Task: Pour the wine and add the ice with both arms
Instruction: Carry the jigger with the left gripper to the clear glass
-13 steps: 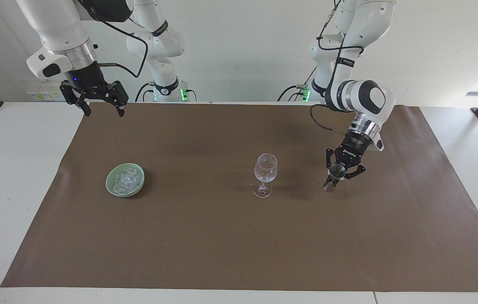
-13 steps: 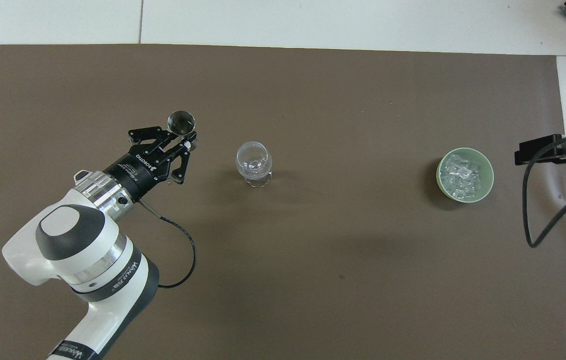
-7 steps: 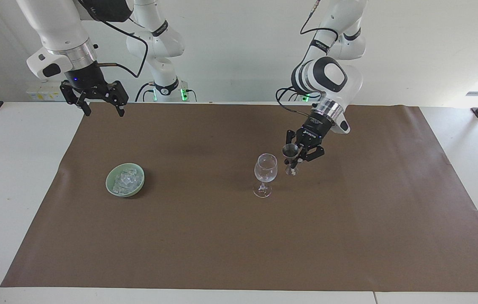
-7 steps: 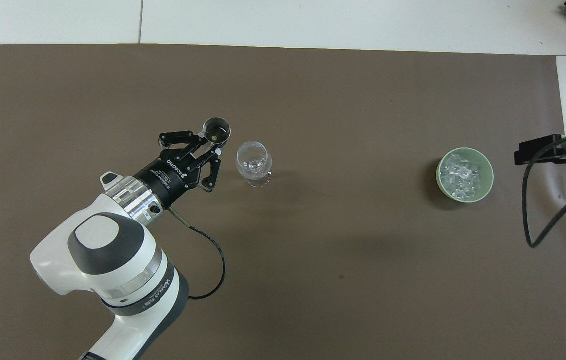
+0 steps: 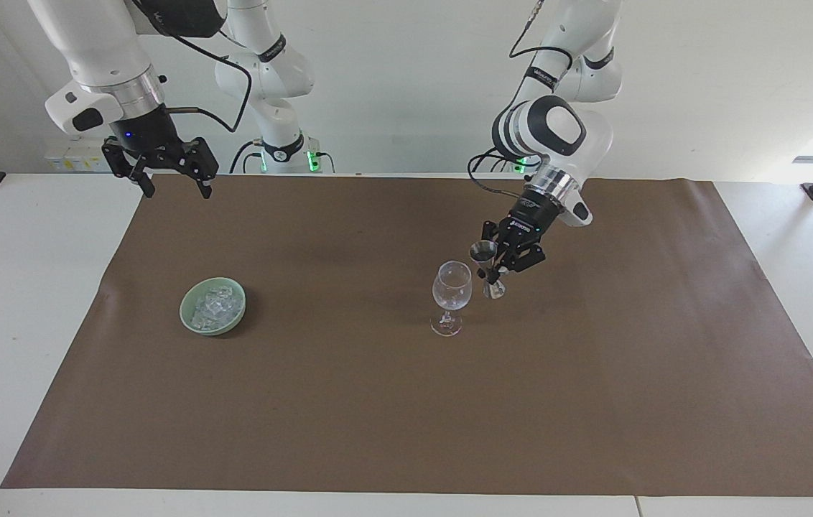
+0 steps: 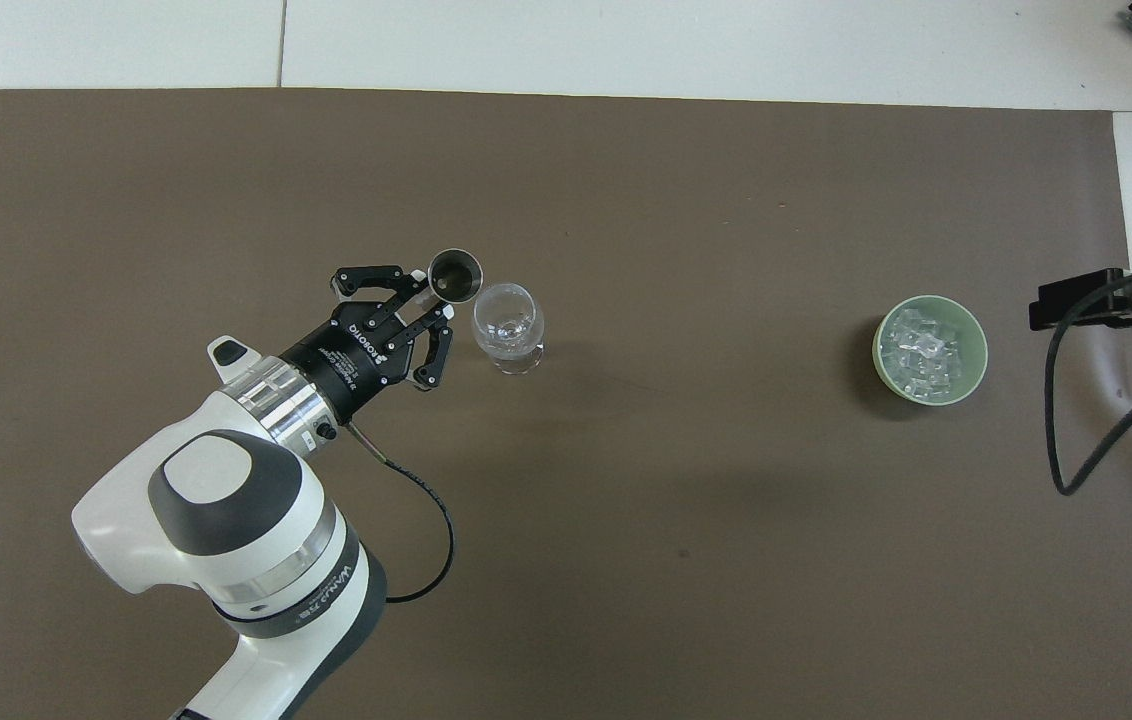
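A clear wine glass [image 5: 451, 287] [image 6: 507, 318] stands upright mid-mat. My left gripper [image 5: 498, 269] [image 6: 434, 300] is shut on a small metal jigger [image 5: 482, 253] [image 6: 454, 275]. It holds the jigger in the air right beside the glass, toward the left arm's end, with its top cup about level with the glass rim. Wine is out of view; what the jigger holds cannot be made out. The ice [image 5: 214, 305] [image 6: 924, 348] is heaped in a pale green bowl [image 5: 187, 310] [image 6: 978, 335] toward the right arm's end. My right gripper [image 5: 175, 188] hangs open, waiting over the mat's side edge by the bowl.
A brown mat [image 5: 406, 416] covers most of the white table [image 5: 19, 323]. A black cable [image 6: 1066, 420] hangs from the right arm over the mat's edge near the bowl.
The left arm has swung the jigger a short way over to the wine glass and raised it to rim height. The right arm has not moved.
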You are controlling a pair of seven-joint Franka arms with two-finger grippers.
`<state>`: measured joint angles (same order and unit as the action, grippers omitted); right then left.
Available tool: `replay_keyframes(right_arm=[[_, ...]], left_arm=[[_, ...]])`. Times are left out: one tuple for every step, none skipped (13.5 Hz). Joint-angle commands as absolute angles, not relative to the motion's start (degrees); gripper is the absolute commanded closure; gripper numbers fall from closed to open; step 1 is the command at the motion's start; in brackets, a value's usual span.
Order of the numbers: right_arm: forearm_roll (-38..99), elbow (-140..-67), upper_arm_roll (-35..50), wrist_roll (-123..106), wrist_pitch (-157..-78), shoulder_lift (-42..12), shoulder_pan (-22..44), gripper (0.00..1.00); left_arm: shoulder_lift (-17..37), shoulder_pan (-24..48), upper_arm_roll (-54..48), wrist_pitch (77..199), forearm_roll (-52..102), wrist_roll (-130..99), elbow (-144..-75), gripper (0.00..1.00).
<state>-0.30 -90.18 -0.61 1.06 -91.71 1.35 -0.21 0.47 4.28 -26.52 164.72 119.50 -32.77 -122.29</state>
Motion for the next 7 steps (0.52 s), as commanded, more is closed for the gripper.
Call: replay_keyframes(right_arm=[[1.23,-90.88,-0.53,-0.53,-91.23,2.2,-0.62,0.0],[1.23,-90.88,-0.53,-0.53,-91.23,2.2,-0.62,0.0],[1.32,-90.88,-0.53,-0.53,-91.23,2.2,-0.62,0.0],[1.23,-90.88,-0.53,-0.53,-91.23,2.2,-0.62,0.0],[1.23,-90.88,-0.53,-0.53,-91.23,2.2,-0.62,0.0],[1.23,-90.88,-0.53,-0.53,-91.23,2.2,-0.62,0.0],[1.23,-90.88,-0.53,-0.53,-91.23,2.2,-0.62,0.0]], left_arm=[[0.44,6.5,-25.84,166.29,119.97,-27.96,-121.82,1.0],[0.44,6.94,-25.84,166.46,119.97,-26.21,-121.82,1.0],[0.53,7.03,-25.84,166.81,119.97,-24.71,-121.9,1.0],[0.53,7.12,-25.84,166.9,119.97,-24.35,-121.9,1.0],[0.7,7.12,-25.84,166.99,119.97,-23.91,-121.82,1.0],[0.79,7.12,-25.84,166.99,119.97,-23.04,-121.82,1.0],[0.88,7.03,-25.84,166.91,119.97,-21.98,-121.82,1.0]])
